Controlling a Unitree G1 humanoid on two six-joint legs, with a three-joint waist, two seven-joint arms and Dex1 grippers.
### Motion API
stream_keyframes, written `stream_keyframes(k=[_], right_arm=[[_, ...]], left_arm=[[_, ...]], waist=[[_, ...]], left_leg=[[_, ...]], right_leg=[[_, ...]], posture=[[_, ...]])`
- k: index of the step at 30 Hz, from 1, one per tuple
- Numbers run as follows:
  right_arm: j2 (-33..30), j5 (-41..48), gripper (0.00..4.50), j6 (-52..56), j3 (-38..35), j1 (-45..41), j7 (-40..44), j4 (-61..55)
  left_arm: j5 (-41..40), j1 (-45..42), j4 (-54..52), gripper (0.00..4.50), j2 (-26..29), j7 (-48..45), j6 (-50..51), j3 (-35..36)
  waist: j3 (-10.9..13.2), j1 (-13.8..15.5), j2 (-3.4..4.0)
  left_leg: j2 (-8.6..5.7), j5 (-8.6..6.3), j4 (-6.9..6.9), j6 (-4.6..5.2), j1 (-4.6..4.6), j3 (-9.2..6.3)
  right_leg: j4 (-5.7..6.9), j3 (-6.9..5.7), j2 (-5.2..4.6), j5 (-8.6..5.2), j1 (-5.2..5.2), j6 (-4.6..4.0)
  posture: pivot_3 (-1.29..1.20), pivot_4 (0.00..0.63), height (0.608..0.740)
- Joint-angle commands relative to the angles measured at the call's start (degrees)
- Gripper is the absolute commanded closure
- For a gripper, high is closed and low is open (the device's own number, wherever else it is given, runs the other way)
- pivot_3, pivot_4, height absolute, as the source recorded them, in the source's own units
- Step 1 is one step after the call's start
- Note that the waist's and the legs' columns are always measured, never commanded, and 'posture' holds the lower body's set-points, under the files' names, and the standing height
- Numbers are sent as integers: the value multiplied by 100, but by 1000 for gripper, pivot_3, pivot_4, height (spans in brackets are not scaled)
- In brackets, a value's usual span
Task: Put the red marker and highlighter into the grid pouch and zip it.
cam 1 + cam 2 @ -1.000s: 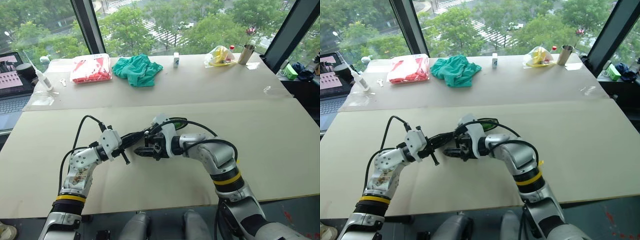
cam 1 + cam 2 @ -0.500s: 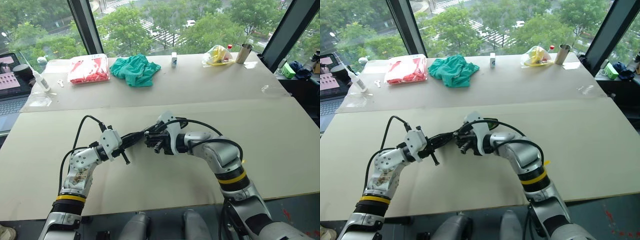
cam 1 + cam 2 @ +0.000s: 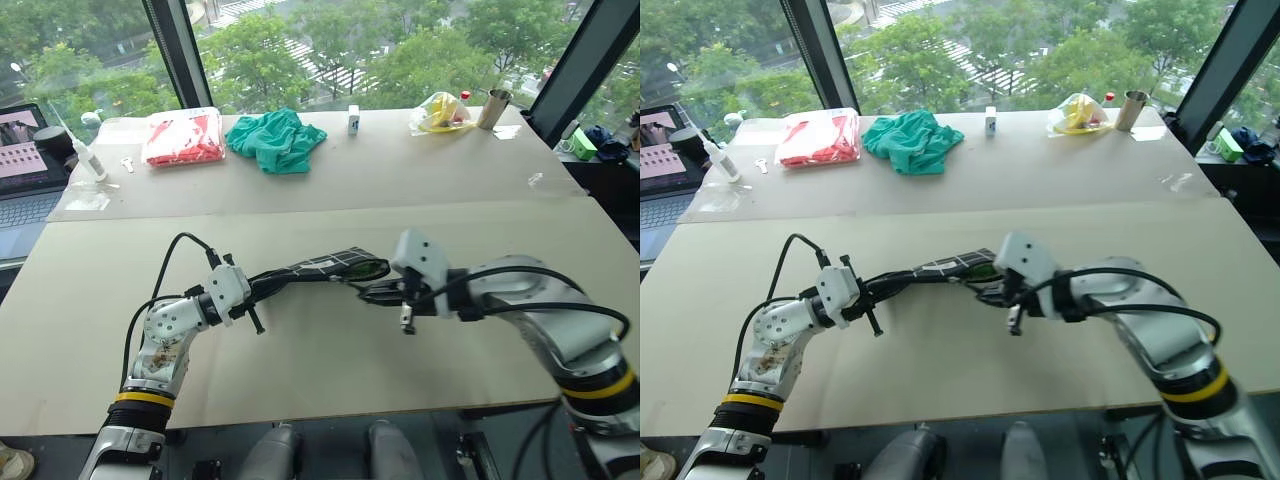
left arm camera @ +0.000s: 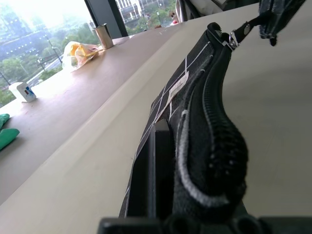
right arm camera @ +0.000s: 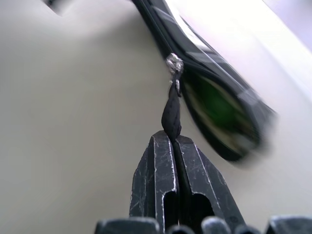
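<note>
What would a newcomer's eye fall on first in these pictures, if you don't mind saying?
Most likely the grid pouch, held off the near table between the two arms: the left gripper clamps one end while the right gripper pinches the zipper pull strap at the other. Next, lime green shows inside the pouch's open end.

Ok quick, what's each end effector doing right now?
Left end effector: shut on one end of the grid pouch.
Right end effector: shut on the zipper pull strap.
</note>
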Motion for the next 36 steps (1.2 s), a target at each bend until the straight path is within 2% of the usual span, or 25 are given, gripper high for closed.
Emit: stream_keyframes(k=[1,4,6,7,12,13,17,19,24,26,28,30,36], right_arm=[[-401,-622,4415,-862,-172,-64,60,713],[-613,-897,4415,-1286,-184,-85,146,1253],[-594,-901,3854,-1477,-232,-79,183,1391],[-516,-819,3752,-1502,-278,-79,208,1361],[182,-9,2003,-815,-607,-200,257,1017],[257,133,1759,-689,-672,-172,290,949],[257,794,302,9,-1183,46,458,899],[205,1088,302,222,-1445,122,558,876],[111,2351,302,697,-2838,496,887,462],[2,2550,265,744,-3306,958,947,176],[-78,2644,265,798,-3647,1474,939,-103],[-80,2692,265,857,-3947,1932,816,-310],[58,2752,265,836,-3923,2211,381,-581]], left_arm=[[-84,-36,27,4500,106,82,-57,233],[-93,-95,76,4500,129,66,-66,245],[-106,-122,96,4500,148,56,-70,255],[-106,-132,107,4500,153,52,-77,255],[-78,-167,93,4500,108,-50,-100,185],[-61,-178,94,4500,99,-78,-112,161],[-9,-252,167,4500,116,-289,-232,19],[28,-285,232,4500,139,-422,-317,-48],[225,-605,958,4500,268,-1037,-1166,-288],[293,-859,1423,3799,288,-1239,-1675,-336],[326,-1155,1940,3303,263,-1403,-2073,-372],[292,-1461,2462,2561,191,-1691,-2424,-458],[111,-2162,3637,476,-49,-2321,-3575,-501]], waist=[[0,8,0],[0,12,0],[0,23,-1],[1,24,-1],[1,3,-1],[1,10,-1],[1,60,-1],[1,111,-1],[1,152,-1],[1,166,-1],[1,186,-1],[1,192,-1],[1,146,-2]], left_leg=[[0,0,0,0,0,0],[1,4,0,-7,-3,1],[0,6,1,-10,-5,2],[-1,6,3,-10,-6,1],[4,5,0,-9,-4,1],[4,5,0,-9,-5,1],[1,5,5,-9,-9,0],[-2,4,7,-7,-10,-2],[-2,0,5,-1,-8,-3],[0,-1,3,1,-8,-5],[0,-2,4,3,-9,-12],[-1,-8,6,13,-8,-13],[-2,-11,14,19,-5,-8]], right_leg=[[0,0,0,0,-1,0],[-2,0,0,0,-2,0],[-3,0,-2,0,-2,0],[-4,0,-3,0,-1,0],[-5,0,-2,1,-1,-1],[-6,0,-2,1,-1,-1],[-7,0,-5,1,0,-1],[-13,-3,-8,1,4,0],[-19,-5,-8,6,6,-3],[-19,-10,-7,6,6,-4],[-22,-21,-7,6,10,-4],[-23,-25,-9,8,16,-6],[-23,-29,-13,13,22,-4]], posture=[[0,150,740],[0,150,740],[0,150,740],[0,150,740],[0,150,740],[0,150,740],[0,150,740],[0,150,740],[0,150,740],[0,150,740],[0,150,740],[0,150,740],[0,150,740]])
